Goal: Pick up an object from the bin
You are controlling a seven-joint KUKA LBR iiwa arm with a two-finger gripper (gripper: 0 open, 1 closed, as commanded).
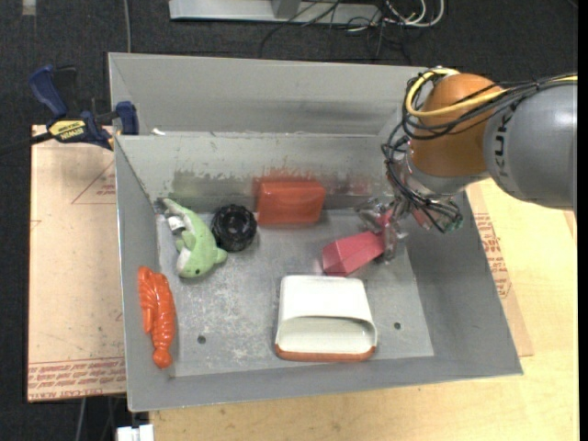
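Red block (290, 201), black knob (233, 227), green toy (196, 243), orange lobster (157, 314), white tray (326, 317).

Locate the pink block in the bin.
In the camera view, the pink block lies right of centre, just behind the white tray, with the pincer at its right end.

The grey metal bin (243, 292) has a flat, scuffed floor and sloping walls. Six items lie on the floor. An orange toy lobster (157, 316) lies along the left wall, toward the near corner. A green-and-white toy figure (195, 243) lies farther back, with a black round cap (234, 228) just to its right. A red-orange block (290, 201) rests against the far wall. A pink block (352, 254) lies right of centre. A white rectangular dish (325, 318) with an orange rim lies on its near side.
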